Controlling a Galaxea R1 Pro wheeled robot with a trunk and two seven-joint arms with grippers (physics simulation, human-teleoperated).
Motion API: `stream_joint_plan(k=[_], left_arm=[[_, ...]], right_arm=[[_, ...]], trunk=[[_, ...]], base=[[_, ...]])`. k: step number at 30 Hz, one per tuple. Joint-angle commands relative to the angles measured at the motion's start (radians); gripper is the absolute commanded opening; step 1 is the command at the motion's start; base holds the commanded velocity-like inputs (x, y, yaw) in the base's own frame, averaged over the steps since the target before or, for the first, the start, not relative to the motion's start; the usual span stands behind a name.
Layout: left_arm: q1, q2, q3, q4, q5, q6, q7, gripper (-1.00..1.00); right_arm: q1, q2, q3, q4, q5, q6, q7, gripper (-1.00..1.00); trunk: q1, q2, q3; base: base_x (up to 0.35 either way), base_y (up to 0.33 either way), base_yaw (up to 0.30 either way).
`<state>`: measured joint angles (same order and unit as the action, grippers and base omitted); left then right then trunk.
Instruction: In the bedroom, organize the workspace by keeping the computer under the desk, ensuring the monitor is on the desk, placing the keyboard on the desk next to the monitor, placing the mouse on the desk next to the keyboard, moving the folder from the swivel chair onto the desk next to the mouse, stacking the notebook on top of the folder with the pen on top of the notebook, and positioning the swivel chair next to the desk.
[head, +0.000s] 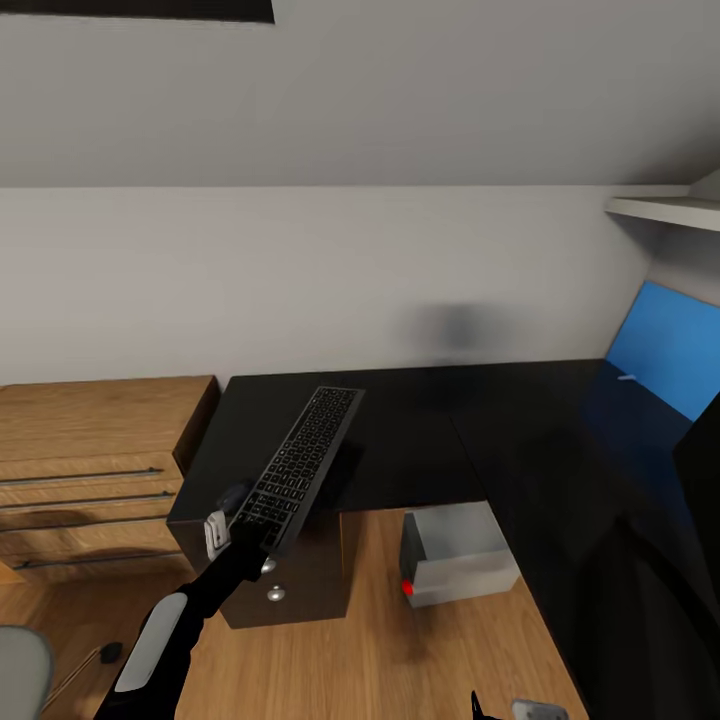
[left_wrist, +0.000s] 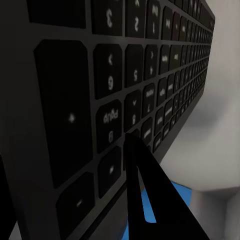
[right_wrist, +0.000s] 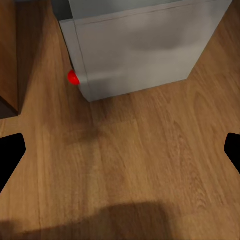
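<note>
My left gripper (head: 243, 532) is shut on the near end of the keyboard (head: 300, 462), a slim grey frame with black keys. It hangs tilted over the left part of the black desk (head: 420, 430). Up close, its keys (left_wrist: 125, 90) run along one black finger (left_wrist: 145, 200). The light grey computer (head: 462, 553) stands on the floor by the desk's inner corner, half under the top. My right gripper (right_wrist: 120, 152) hangs open above the wooden floor near the computer (right_wrist: 135, 50) and its red dot (right_wrist: 73, 77). At the lower left, a corner of the swivel chair (head: 20, 668) shows.
A light wooden drawer chest (head: 95, 470) stands left of the desk. The desk's black drawer unit (head: 295, 580) is below the keyboard. A blue back panel (head: 665, 345) and a white shelf (head: 665, 210) are at the right, with a black flat shape (head: 700, 460) before the panel.
</note>
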<state>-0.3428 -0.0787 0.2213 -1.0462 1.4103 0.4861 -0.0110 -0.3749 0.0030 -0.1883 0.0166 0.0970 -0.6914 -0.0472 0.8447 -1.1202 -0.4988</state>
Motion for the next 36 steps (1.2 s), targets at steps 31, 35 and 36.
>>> stream_joint_plan(k=[31, 35, 36], left_arm=[[-0.001, 0.002, 0.004, 0.0, 0.002, 0.009, 0.0, -1.0], [-0.001, 0.002, 0.004, 0.0, 0.002, 0.009, 0.0, -1.0], [-0.001, 0.002, 0.004, 0.0, 0.002, 0.009, 0.0, -1.0]], right_arm=[[-0.001, 0.0, -0.006, 0.002, 0.01, -0.004, -0.005, 1.0], [-0.001, 0.0, -0.006, 0.002, 0.01, -0.004, -0.005, 1.0], [-0.001, 0.0, -0.006, 0.002, 0.01, -0.004, -0.005, 1.0]], trunk=[[0.119, -0.218, -0.098], [0.134, -0.246, -0.111], [0.138, -0.253, -0.114]], base=[[0.0, 0.0, 0.0], [0.0, 0.0, 0.0], [0.0, 0.0, 0.0]])
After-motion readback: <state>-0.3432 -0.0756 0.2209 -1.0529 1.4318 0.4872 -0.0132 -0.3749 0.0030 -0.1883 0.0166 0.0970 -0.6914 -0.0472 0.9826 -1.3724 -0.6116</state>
